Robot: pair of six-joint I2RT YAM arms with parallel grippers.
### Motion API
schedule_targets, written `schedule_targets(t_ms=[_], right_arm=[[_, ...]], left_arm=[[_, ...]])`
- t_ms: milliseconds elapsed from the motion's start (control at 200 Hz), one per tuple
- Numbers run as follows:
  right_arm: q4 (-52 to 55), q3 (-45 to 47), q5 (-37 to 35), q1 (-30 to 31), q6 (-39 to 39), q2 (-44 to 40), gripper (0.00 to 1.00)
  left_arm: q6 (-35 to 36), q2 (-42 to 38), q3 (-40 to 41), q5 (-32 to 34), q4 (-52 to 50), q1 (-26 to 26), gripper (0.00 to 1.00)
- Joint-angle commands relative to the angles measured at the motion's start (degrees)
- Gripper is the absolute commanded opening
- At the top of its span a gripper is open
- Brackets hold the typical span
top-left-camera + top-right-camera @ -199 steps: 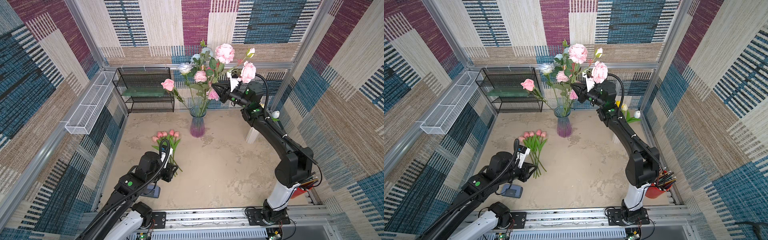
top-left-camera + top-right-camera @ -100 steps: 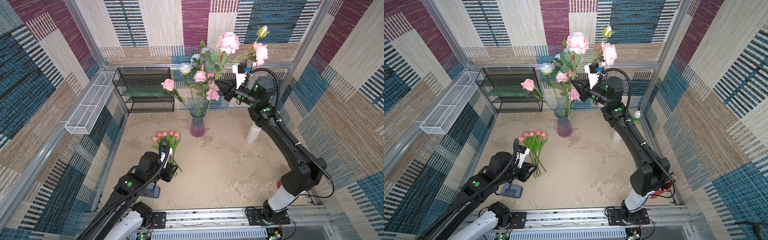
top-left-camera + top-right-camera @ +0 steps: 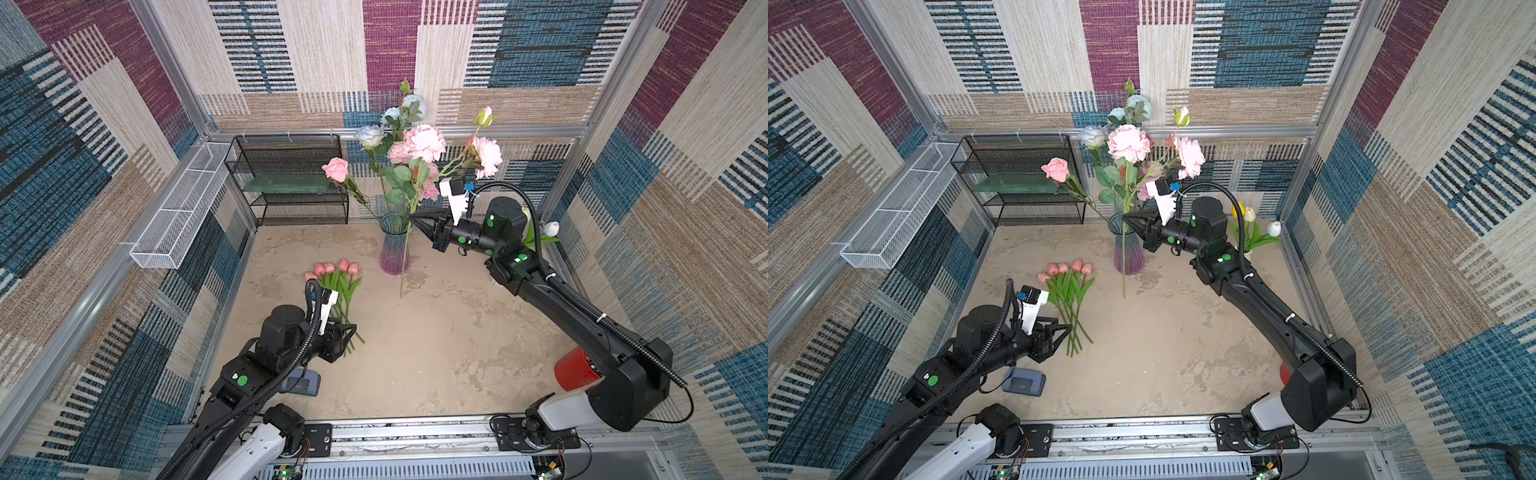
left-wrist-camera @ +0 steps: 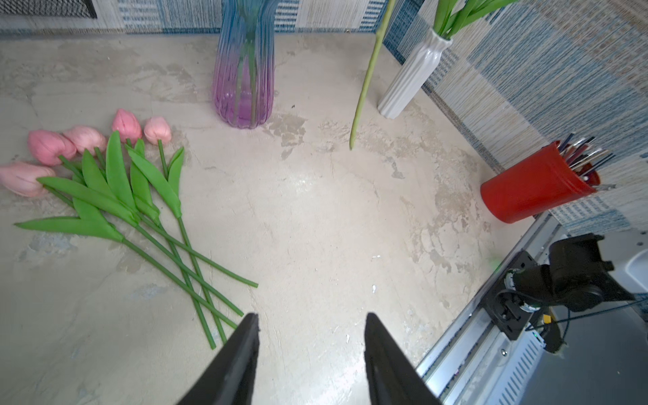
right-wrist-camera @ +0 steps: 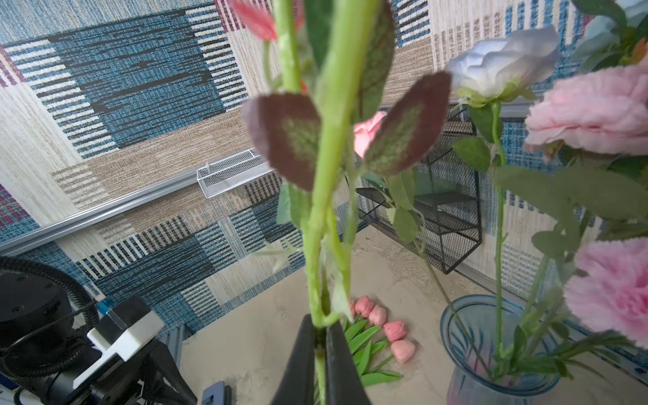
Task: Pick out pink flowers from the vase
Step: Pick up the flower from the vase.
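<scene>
Right wrist view shows the pink flower (image 5: 326,210) pinched by its stem in the right gripper (image 5: 319,326), jaws nearly shut. In a top view its stem end hangs free beside the vase (image 3: 394,249). Its leaves could snag neighbouring blooms (image 3: 424,143) and tip the vase. The left gripper (image 4: 310,322), half-open and empty, hovers near the laid pink tulips (image 4: 87,150).
</scene>
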State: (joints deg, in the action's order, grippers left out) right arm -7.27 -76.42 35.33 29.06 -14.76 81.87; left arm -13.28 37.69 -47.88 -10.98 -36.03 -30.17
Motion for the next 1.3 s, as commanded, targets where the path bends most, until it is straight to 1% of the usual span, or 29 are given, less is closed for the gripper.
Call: schedule_targets(t_ms=[0, 180, 265, 366, 541, 826, 871, 987, 1032, 1092, 1142, 1297], right_arm=[[-4.91, 3.51, -2.42, 1.85, -2.16, -2.25, 0.0], [-7.2, 7.81, -4.52, 5.23, -3.83, -4.79, 0.0], [-8.18, 9.24, -4.98, 6.33, -4.83, -5.55, 0.0], [-8.93, 10.48, -5.54, 7.36, -5.45, -6.29, 0.0], [-10.44, 12.58, -5.45, 8.53, -6.73, -7.07, 0.0], [-12.75, 14.17, -4.86, 10.1, -8.92, -7.69, 0.01], [-12.81, 14.31, -4.91, 10.55, -8.88, -7.77, 0.01], [-12.95, 14.81, -5.29, 11.45, -9.03, -8.04, 0.0], [-13.12, 15.1, -5.44, 11.7, -9.18, -8.19, 0.0], [-13.18, 15.35, -5.62, 11.82, -9.22, -8.3, 0.0], [-13.4, 15.6, -5.8, 11.93, -9.47, -8.47, 0.0], [-13.37, 16.29, -5.95, 12.16, -9.64, -9.06, 0.01]], left_arm=[[1.95, 3.43, -3.98, -3.4, 5.35, -0.06, 0.52], [3.12, 11.44, -9.85, -11.06, 13.41, -0.97, 0.54], [4.12, 14.94, -12.46, -13.19, 15.67, -1.94, 0.53], [4.15, 18.44, -15.39, -13.51, 16.72, -2.43, 0.53], [4.02, 21.55, -17.35, -15.67, 19.9, -3.0, 0.52], [6.37, 25.27, -18.56, -13.62, 18.92, -3.66, 0.48], [6.8, 25.5, -18.57, -13.0, 18.73, -3.82, 0.45], [7.26, 25.5, -18.43, -12.16, 18.71, -4.15, 0.31], [7.3, 25.32, -18.31, -12.05, 18.88, -4.27, 0.22], [7.31, 25.03, -18.05, -11.87, 19.05, -4.37, 0.08], [7.31, 24.82, -17.88, -11.72, 19.11, -4.5, 0.0], [6.59, 23.73, -16.5, -10.58, 19.55, -4.72, 0.0]])
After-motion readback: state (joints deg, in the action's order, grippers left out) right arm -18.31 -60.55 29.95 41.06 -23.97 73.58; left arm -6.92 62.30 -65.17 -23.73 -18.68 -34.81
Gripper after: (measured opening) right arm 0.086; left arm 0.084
